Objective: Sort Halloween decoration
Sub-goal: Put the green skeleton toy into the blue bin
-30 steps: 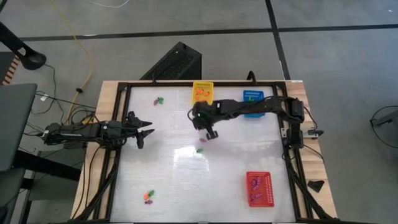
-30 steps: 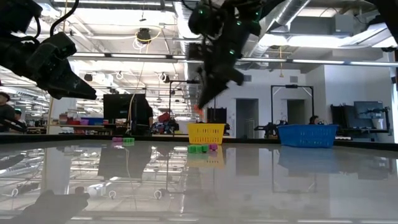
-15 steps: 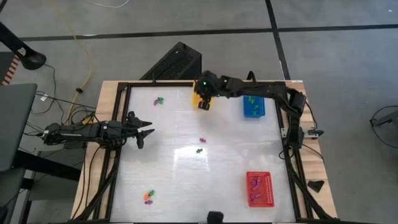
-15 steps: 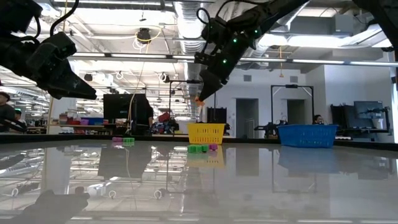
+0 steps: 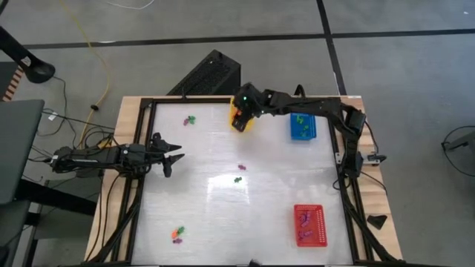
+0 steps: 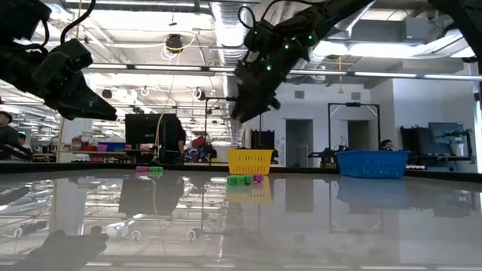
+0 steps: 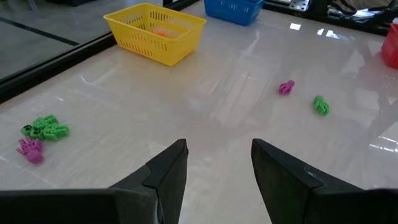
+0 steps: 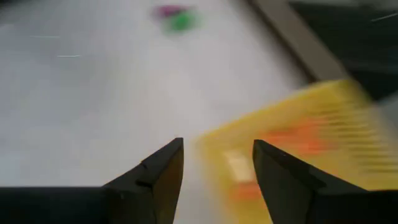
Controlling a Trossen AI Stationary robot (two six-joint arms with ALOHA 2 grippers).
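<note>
High view puts my right gripper [image 5: 241,119] over the near edge of the yellow basket [image 5: 243,104] at the table's far side, and the right wrist view shows its two fingers parted with nothing between them, orange pieces [image 8: 292,140] lying in the basket just ahead. So I judge this hand is free and the next pick is the question. My left gripper [image 5: 172,154] hangs over the left part of the table, its fingers likewise apart and empty in the left wrist view.

What remains loose sits in three spots: a purple and green pair [image 5: 238,173] in the middle of the table, a green and purple cluster [image 5: 189,119] near the far left corner, and an orange, green and purple cluster [image 5: 177,233] near the front left. The blue basket [image 5: 302,124] and red basket [image 5: 309,224] already hold pieces.

The relation that matters to me: the middle pair lies toward the front of the table from my right gripper, across the line it reaches, and between my two hands. My right looks a little nearer; the far left cluster is nearer my left. The trinkets are too small for me to read any long axis
</note>
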